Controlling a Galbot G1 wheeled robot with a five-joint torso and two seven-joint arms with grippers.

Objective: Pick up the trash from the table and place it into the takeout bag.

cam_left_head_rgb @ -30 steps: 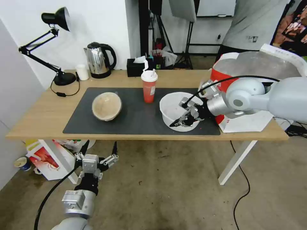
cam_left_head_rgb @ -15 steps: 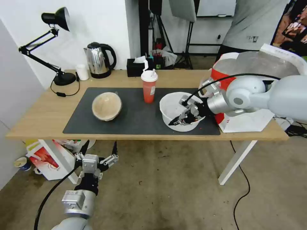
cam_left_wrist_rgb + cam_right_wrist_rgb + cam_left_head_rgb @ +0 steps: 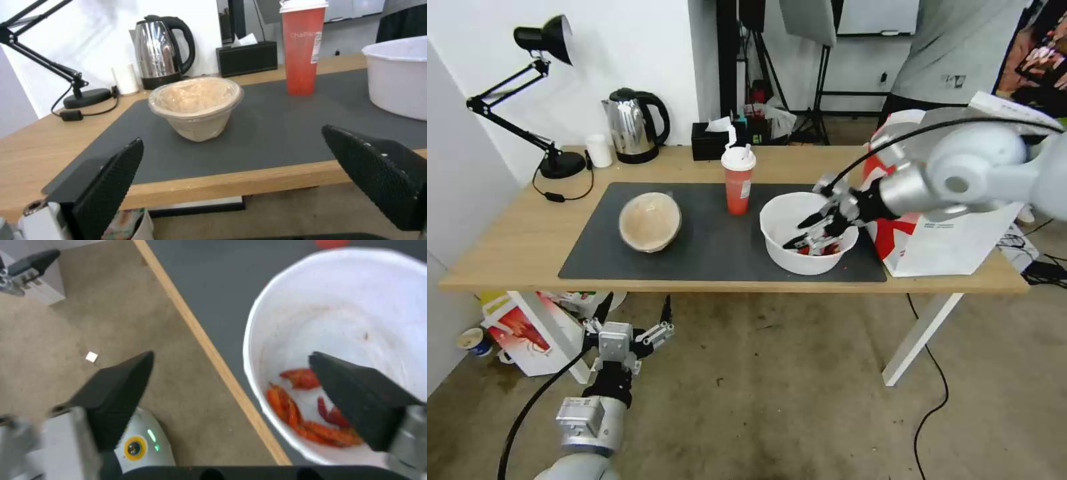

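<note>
The big white bowl [image 3: 800, 261] with red scraps [image 3: 302, 413] stands on the dark mat [image 3: 714, 247] at the table's [image 3: 514, 247] right side. My right gripper [image 3: 805, 230] hangs open over it; in the right wrist view the gripper [image 3: 231, 356] straddles the bowl's [image 3: 338, 316] near rim, one finger over the inside, one over the floor. A red cup [image 3: 738, 183] with lid and straw and a tan lidded bowl [image 3: 650, 221] stand further left. The takeout bag [image 3: 954, 233] stands open behind my right arm. My left gripper [image 3: 630, 320] waits open below the table's front edge, facing the tan bowl [image 3: 195, 106].
A steel kettle [image 3: 634, 127], a black tissue box [image 3: 710, 141], a small white cup [image 3: 599, 151] and a desk lamp [image 3: 550, 160] line the table's back edge. A smaller printed bag [image 3: 527, 333] sits on the floor under the left end. A cable [image 3: 934, 407] trails by the white leg [image 3: 920, 340].
My right arm has risen and swung back toward the bag. Its gripper moved from the bowl's front rim to above the bowl, fingers now wider apart. The left arm is unmoved.
</note>
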